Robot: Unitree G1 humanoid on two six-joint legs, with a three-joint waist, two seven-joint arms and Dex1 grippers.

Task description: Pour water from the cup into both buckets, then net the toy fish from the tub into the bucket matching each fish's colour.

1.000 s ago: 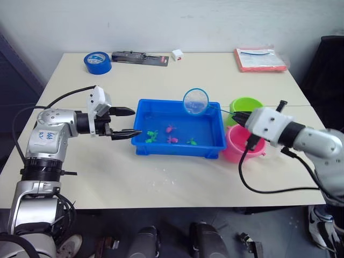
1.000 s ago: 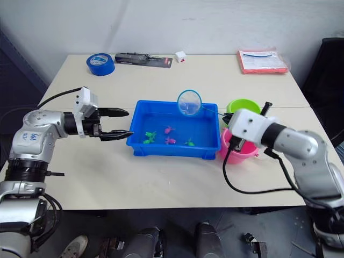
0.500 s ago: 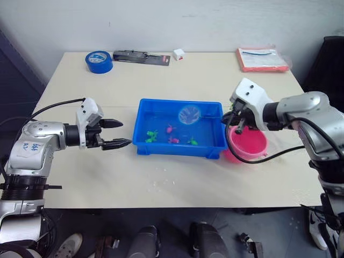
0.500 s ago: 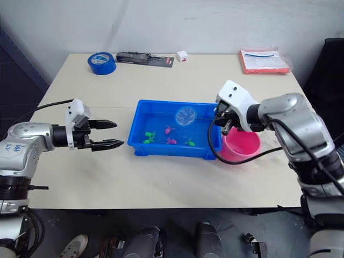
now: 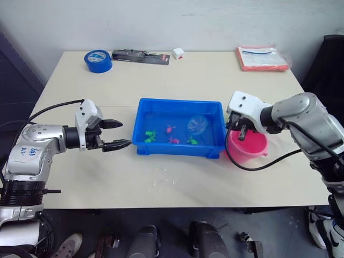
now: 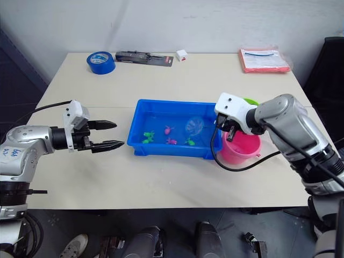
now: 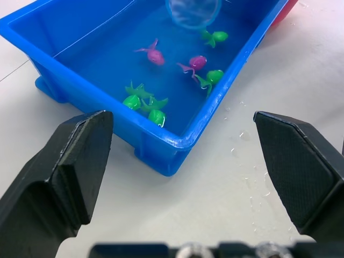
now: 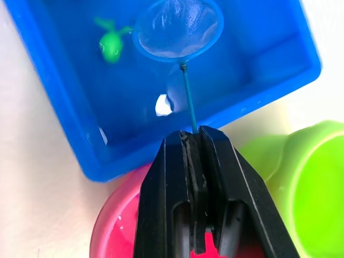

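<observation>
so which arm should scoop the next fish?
Right. The right gripper is shut on the net handle, with the ring down in the tub beside a green fish. The left gripper is open and empty outside the tub.

head stereo: high, facing down | wrists: close | shared: tub (image 5: pixel 179 128)

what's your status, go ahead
Right end effector shut on net, ring down in tub beside a green fish. Left end effector open, off tub's left end.
</observation>
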